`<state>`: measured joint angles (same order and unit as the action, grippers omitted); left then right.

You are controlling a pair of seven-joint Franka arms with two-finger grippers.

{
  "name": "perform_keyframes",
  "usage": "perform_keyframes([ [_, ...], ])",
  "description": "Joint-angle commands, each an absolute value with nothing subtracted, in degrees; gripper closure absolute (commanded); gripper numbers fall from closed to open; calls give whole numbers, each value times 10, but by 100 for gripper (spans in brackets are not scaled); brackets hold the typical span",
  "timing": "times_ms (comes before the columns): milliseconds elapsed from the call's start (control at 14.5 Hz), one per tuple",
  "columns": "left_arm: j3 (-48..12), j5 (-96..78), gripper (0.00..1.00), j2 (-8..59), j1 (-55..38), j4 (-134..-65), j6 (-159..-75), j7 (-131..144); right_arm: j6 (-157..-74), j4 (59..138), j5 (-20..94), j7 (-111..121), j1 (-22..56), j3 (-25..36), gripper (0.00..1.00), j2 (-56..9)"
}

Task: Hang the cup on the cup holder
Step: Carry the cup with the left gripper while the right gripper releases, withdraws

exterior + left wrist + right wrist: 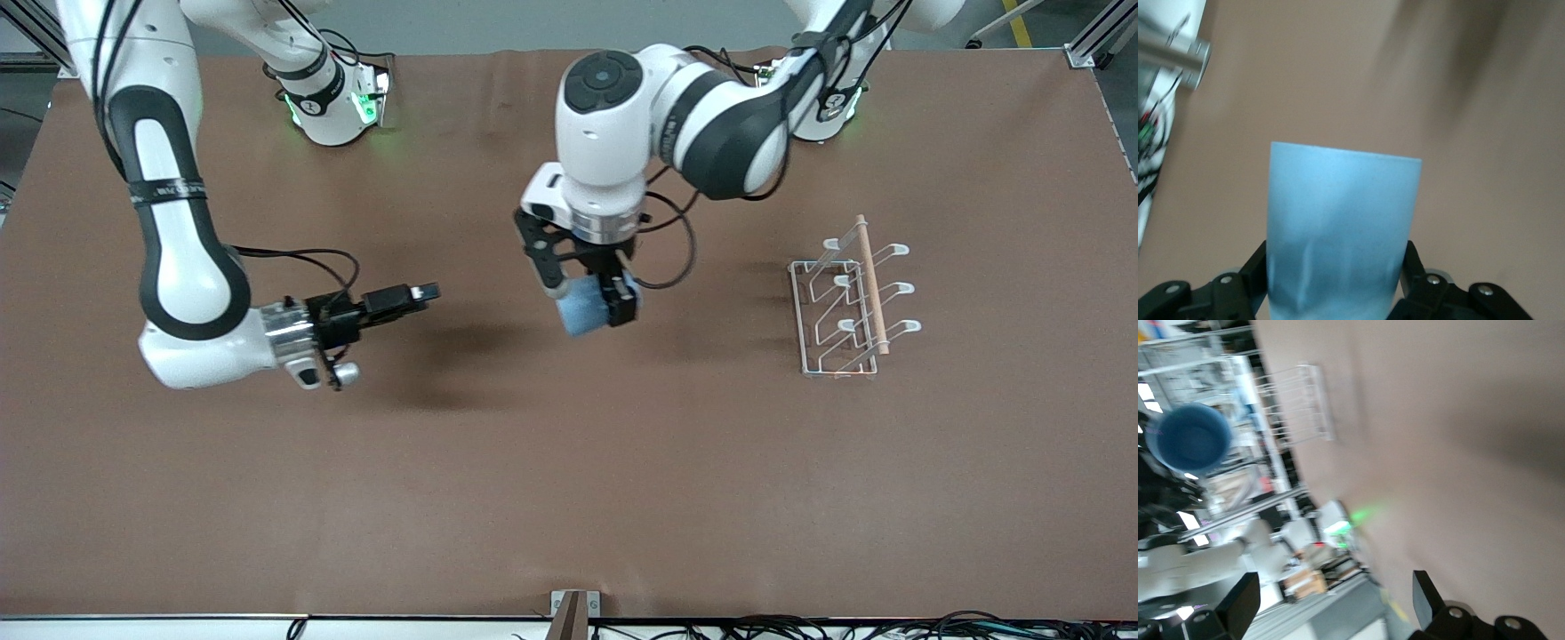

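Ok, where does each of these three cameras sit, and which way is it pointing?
Front view: high across the table, facing both arm bases; shows both arms, the left gripper shut on the light-blue cup over mid-table, and the white wire cup holder.
Left wrist view: on the left wrist, looking along the fingers at the cup and brown table.
Right wrist view: on the moving right wrist, open fingers showing, facing the cup's open mouth and the cup holder.
Shared: all three show the cup.
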<state>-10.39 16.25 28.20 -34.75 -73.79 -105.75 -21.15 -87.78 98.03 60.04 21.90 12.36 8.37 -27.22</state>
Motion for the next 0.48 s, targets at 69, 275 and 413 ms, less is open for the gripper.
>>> perform_keyframes([
  [69,-106,227,77,269,-269,-744,-975,-337,-927,1002,410,210,120,125,0,-198],
  [275,-106,319,78,270,-218,-761,-906,-437,-955,997,259,207,119,151,0,-153],
  [413,-106,412,78,269,-209,-786,-880,-470,-954,963,190,207,119,178,0,-149],
])
